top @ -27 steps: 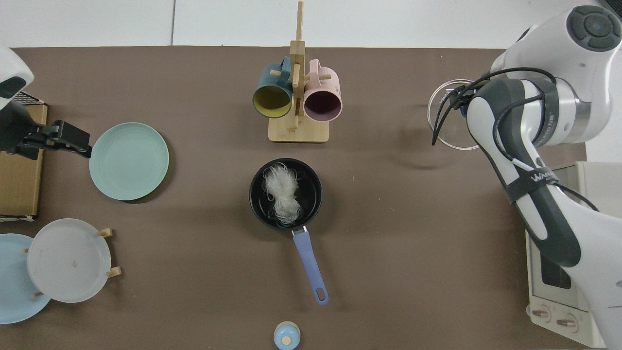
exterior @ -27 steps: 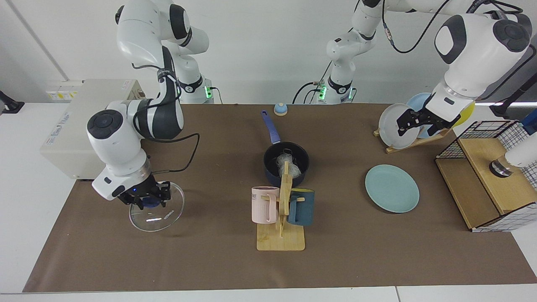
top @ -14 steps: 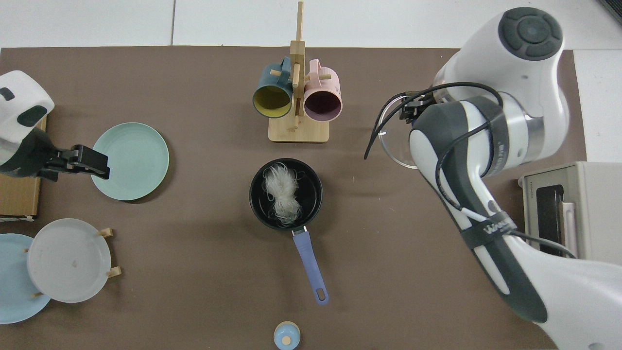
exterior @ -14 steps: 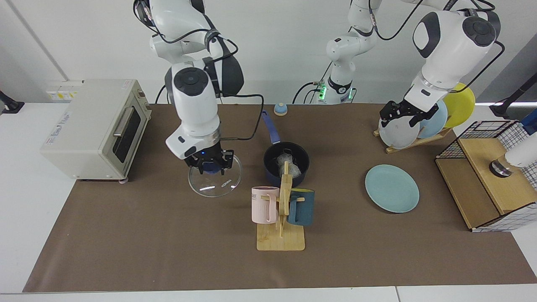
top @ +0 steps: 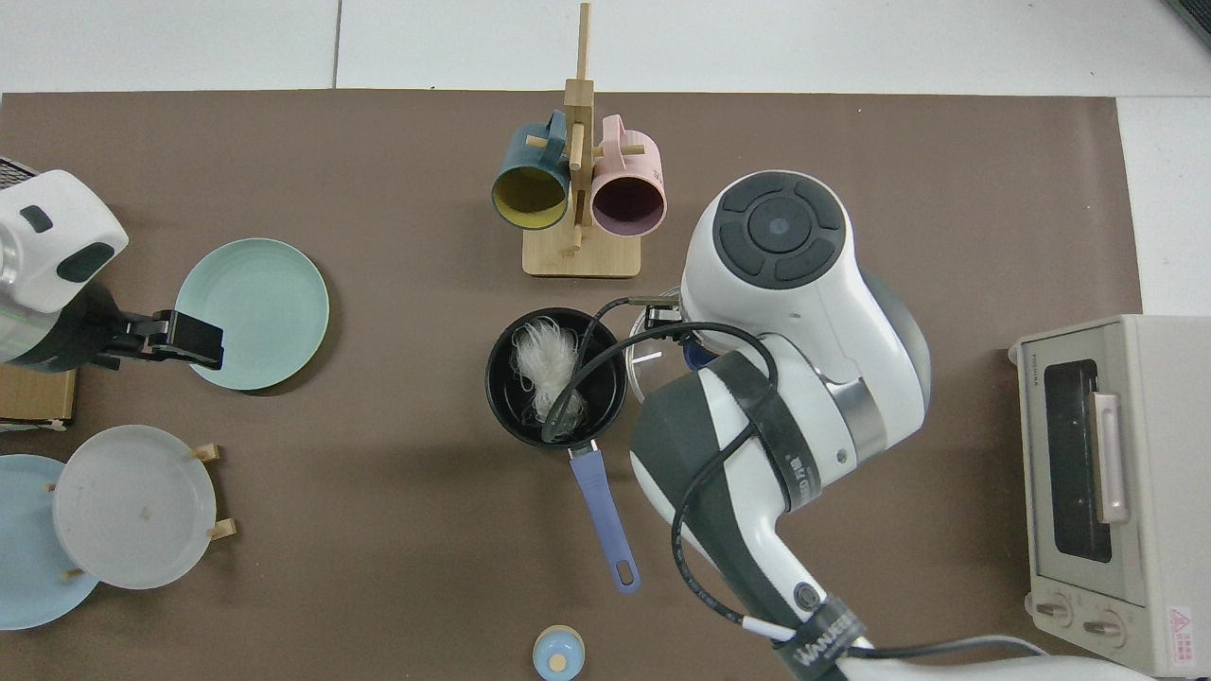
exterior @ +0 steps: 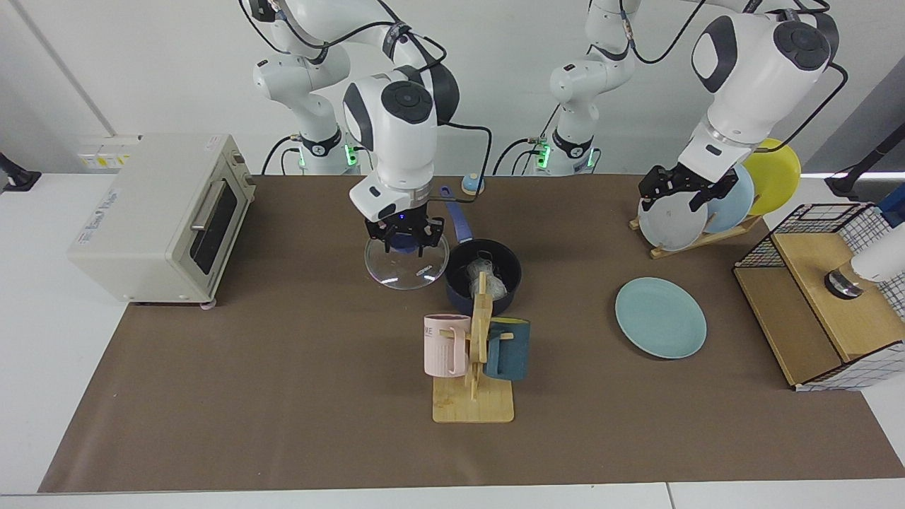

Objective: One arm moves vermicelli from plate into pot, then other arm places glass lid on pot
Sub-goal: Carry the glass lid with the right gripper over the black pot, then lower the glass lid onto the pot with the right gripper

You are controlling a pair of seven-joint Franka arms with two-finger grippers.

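Glass lid (exterior: 406,263) nearer pot (exterior: 483,277), half-hidden.

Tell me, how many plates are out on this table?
4: the teal plate lies flat on the brown mat; a grey-white plate, a sky-blue plate and a yellow plate stand in the wooden rack. More could hide behind them.

A plain white wall (exterior: 488,85) stands behind a white table (exterior: 42,332). A large brown rectangular mat (exterior: 283,396) covers most of the tabletop. Taking the mat as the landmark: white tabletop shows past both of its ends and along its near edge, where a thin seam (top: 337,43) splits the surface. A grey diagonal strip (exterior: 852,106) crosses the wall above the mat's far corner on the facing view's right. The lighting is even and bright, with soft shadows on the mat.
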